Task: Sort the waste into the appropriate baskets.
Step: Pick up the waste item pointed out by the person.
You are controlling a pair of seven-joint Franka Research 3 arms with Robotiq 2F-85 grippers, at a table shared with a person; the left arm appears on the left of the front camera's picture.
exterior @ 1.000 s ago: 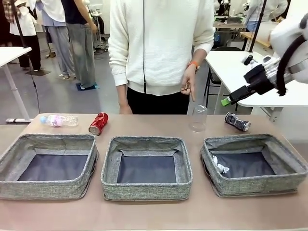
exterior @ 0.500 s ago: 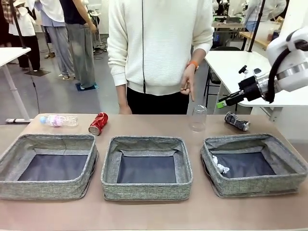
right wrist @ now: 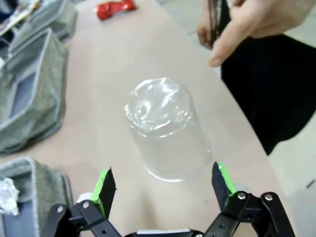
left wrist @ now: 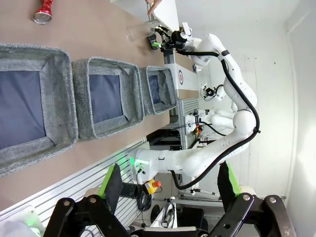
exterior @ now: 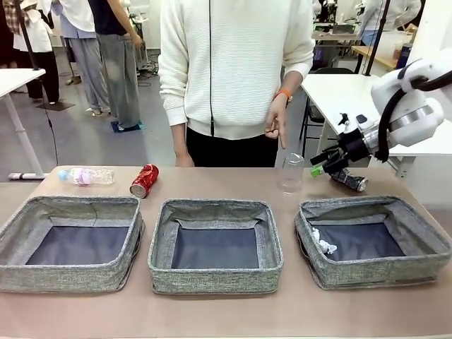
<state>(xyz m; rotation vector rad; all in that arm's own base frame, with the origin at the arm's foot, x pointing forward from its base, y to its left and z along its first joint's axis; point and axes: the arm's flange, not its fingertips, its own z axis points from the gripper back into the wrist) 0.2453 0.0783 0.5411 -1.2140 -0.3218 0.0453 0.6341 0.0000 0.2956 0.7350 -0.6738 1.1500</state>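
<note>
A clear plastic cup (exterior: 291,173) stands upside down on the table, just beyond the gap between the middle basket (exterior: 215,279) and the right basket (exterior: 374,273). My right gripper (exterior: 315,164) is open, level with the cup and just to its right. In the right wrist view the cup (right wrist: 165,129) lies just ahead of my open right gripper (right wrist: 163,181). A crushed dark-silver can (exterior: 348,178) lies behind that gripper. A crumpled paper ball (exterior: 323,242) rests in the right basket. The crushed red can (exterior: 144,181) and the bottle (exterior: 86,176) lie behind the left basket (exterior: 63,277). My left gripper (left wrist: 169,183) is open, high above the table.
A person in a white sweater stands at the far edge, one hand (exterior: 276,127) hanging above the cup with a finger pointing down. That hand (right wrist: 252,24) is just beyond the cup in the right wrist view. A white table (exterior: 353,99) stands behind my right arm.
My right gripper has come down and to the left, from above the dark can to beside the cup. The waste, baskets and person have not moved.
</note>
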